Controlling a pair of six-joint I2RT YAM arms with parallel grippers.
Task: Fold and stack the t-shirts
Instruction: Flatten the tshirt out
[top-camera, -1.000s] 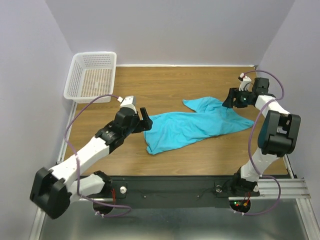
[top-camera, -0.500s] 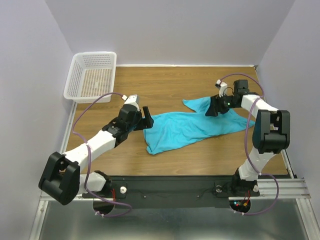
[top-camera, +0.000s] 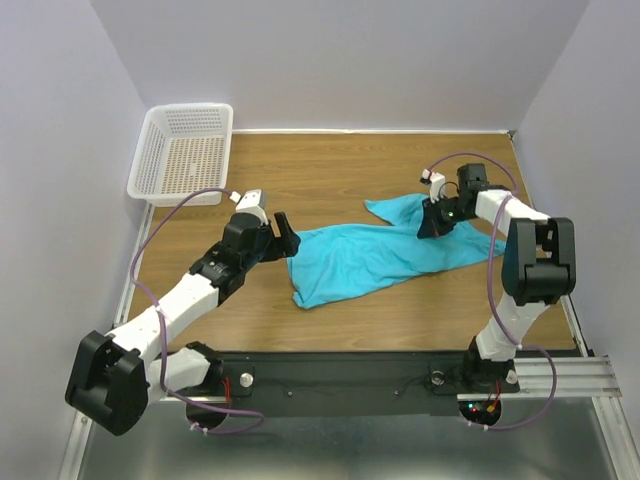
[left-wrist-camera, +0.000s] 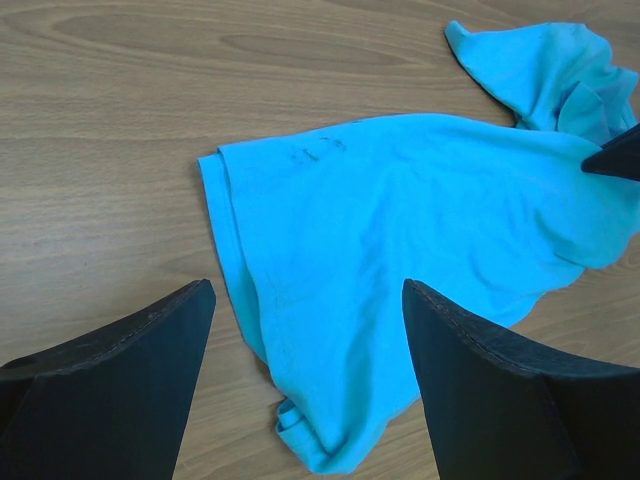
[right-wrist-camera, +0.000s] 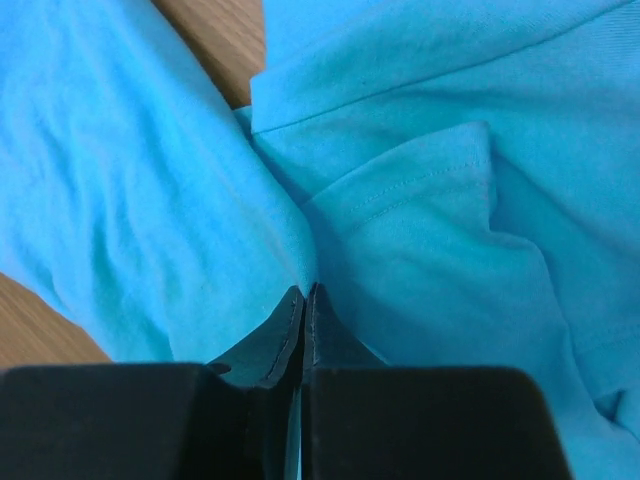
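The right hand has just snapped together, pinching a fold of the turquoise t-shirt, which lies crumpled on the table. The left hand stays spread beside its edge, so flattening can likely begin.

Soft matt cloth t-shirt, smooth wood-grain table, probably laminate, glossy plastic mesh basket
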